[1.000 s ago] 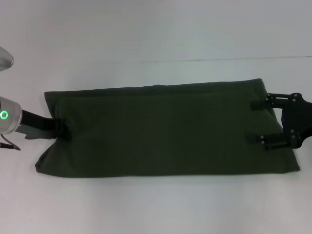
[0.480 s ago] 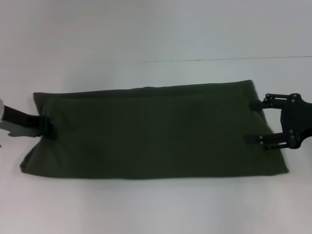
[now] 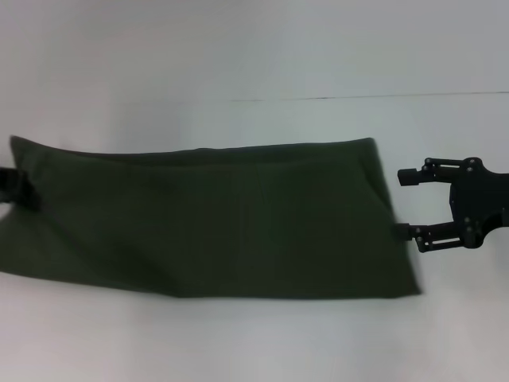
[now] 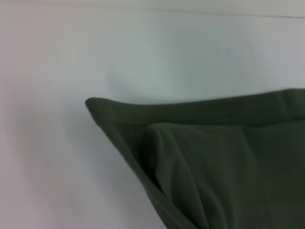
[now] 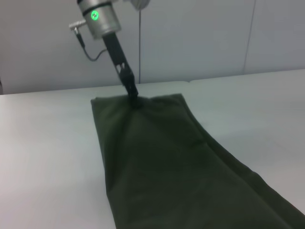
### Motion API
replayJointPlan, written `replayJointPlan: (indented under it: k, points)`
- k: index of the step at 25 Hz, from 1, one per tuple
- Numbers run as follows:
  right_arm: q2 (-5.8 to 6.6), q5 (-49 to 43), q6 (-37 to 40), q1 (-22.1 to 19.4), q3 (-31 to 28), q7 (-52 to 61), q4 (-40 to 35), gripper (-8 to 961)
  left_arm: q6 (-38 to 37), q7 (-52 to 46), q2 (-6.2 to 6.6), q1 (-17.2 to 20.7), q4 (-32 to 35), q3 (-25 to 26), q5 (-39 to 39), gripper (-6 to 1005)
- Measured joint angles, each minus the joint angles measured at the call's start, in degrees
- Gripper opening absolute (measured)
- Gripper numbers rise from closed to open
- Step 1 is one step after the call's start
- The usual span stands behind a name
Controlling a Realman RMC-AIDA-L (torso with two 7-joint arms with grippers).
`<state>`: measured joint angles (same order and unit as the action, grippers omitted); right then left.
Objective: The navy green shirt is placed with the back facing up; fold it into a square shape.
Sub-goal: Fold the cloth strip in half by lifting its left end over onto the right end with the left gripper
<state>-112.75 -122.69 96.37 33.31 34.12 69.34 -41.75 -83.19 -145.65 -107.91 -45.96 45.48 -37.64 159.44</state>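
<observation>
The large dark olive-green cotton shirt (image 3: 207, 219), folded into a long band, lay flat across the white table (image 3: 262, 56) and reached the left edge of the head view. The left gripper (image 3: 30, 191) pinched the band's left end between closed fingers, its arm rising behind the cloth in the right wrist view. The black right gripper (image 3: 407, 204) stood just off the right end, jaws spread wide and holding nothing.
</observation>
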Motion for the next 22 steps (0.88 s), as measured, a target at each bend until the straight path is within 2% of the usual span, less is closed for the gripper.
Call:
replayJointPlan:
  k: [10,13,17,22]
  points:
    - [-0.24,0.00,0.02,-0.14,0.17,0.25,0.00,900,-7.58,2.23,3.15,-1.11,7.57,1.36,4.13,90]
    - [-0.24,0.00,0.00,-0.18,0.28,0.29,0.00,900,-10.06,2.11,3.60,-1.59,10.70,1.52,3.54,90]
    - [-0.23,0.00,-0.05,-0.33,0.29,0.29,0.00,899,-13.88,1.08,3.52,-4.36,11.95,2.04,1.81,91]
    - [0.00,0.00,-0.41,-0.71,-0.07,0.29,0.04,900,-17.81,-0.46,2.15,-9.29,12.08,2.10,-0.83,91]
